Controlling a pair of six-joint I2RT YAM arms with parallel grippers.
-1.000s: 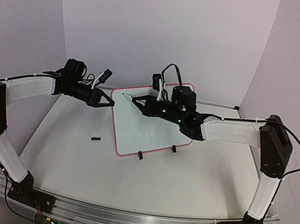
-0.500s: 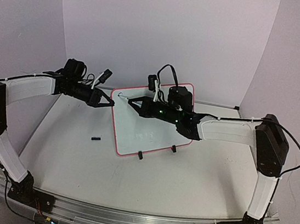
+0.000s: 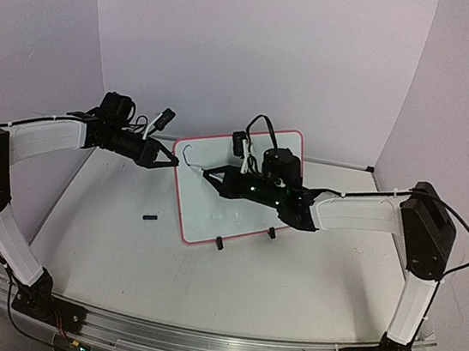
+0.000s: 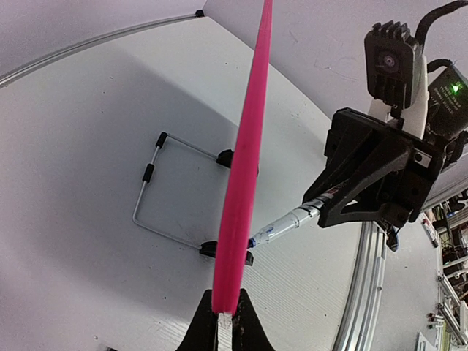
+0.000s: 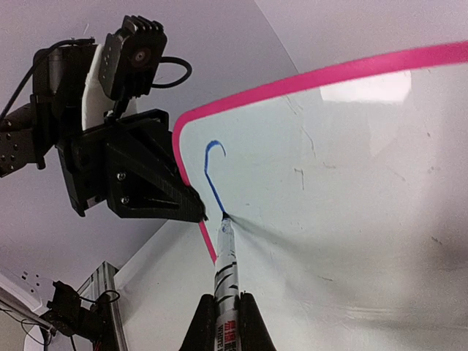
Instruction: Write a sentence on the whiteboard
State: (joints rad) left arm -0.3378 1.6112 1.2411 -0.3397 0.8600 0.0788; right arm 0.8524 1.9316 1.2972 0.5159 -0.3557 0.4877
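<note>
The whiteboard (image 3: 212, 217), white with a red-pink frame, stands tilted at the table's middle. My left gripper (image 3: 174, 161) is shut on its left edge, seen as a pink strip (image 4: 245, 161) between the jaws in the left wrist view (image 4: 224, 316). My right gripper (image 3: 210, 177) is shut on a white marker (image 5: 224, 267), whose tip touches the board (image 5: 351, 168) near its upper left corner. Of the sentence, only one blue hooked stroke (image 5: 211, 170) shows, ending at the tip. The marker (image 4: 289, 223) also shows in the left wrist view.
A small black cap (image 3: 150, 216) lies on the table left of the board. Two black clip feet (image 3: 219, 243) (image 3: 271, 231) hold the board's lower edge. A wire stand (image 4: 150, 197) props it from behind. Walls close the back and sides.
My right gripper has moved the marker tip from the top left corner down the board, leaving a blue hooked stroke. The left gripper has not moved.
</note>
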